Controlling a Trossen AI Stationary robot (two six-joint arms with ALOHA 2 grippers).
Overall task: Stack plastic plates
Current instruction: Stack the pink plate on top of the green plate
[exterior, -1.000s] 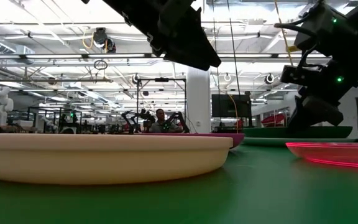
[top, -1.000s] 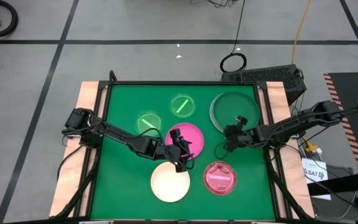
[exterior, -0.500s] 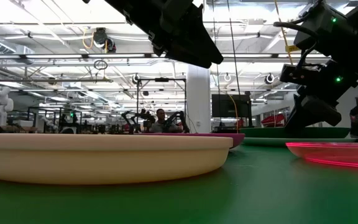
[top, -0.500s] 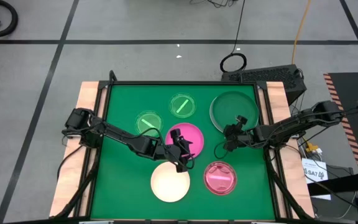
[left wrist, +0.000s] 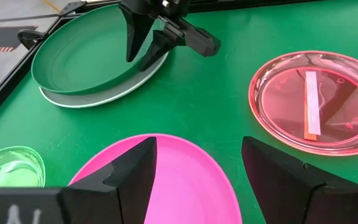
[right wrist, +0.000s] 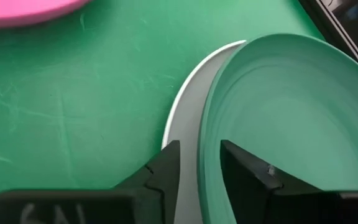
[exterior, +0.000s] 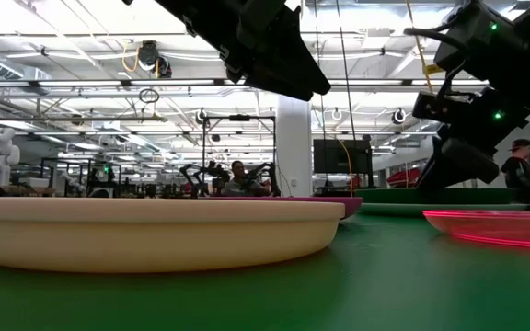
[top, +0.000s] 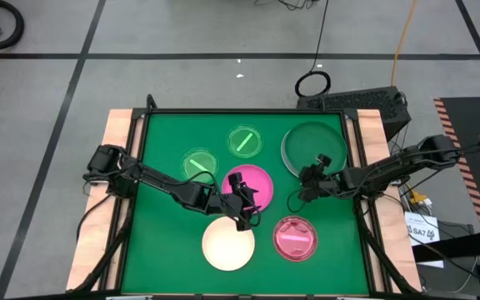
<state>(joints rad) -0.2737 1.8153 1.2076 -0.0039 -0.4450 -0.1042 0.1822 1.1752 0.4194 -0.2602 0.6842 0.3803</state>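
The dark green plate point(top: 311, 143) lies on a pale plate point(right wrist: 184, 124), set a little off it, at the table's far right. My right gripper point(right wrist: 201, 171) is open at the green plate's near rim, one finger inside it and one outside. My left gripper point(left wrist: 197, 180) is open and hangs above the magenta plate point(top: 253, 178) at mid-table. The cream plate point(top: 227, 243) and the translucent pink plate point(top: 294, 237) lie flat near the front edge. Two small green striped plates point(top: 242, 140) point(top: 197, 162) lie farther back. My right gripper comes from above, slanting down, astride the dark green plate's near rim point(right wrist: 205, 146). One finger point(right wrist: 247, 177) is over the plate's inside and the other point(right wrist: 165, 169) outside, over the pale plate. Whether either finger touches the rim, I cannot tell.
The green mat point(top: 165, 225) has a black frame point(top: 363, 225) with wooden boards point(top: 115, 150) on both sides. Bare mat shows at the near left and between the plates. In the low view a person point(exterior: 521, 170) stands in the room behind.
In the low view my right gripper's lower part has spread and shifted a little at the dark green plate's rim. The plate has stayed on the pale plate. A person has walked into sight in the room behind.
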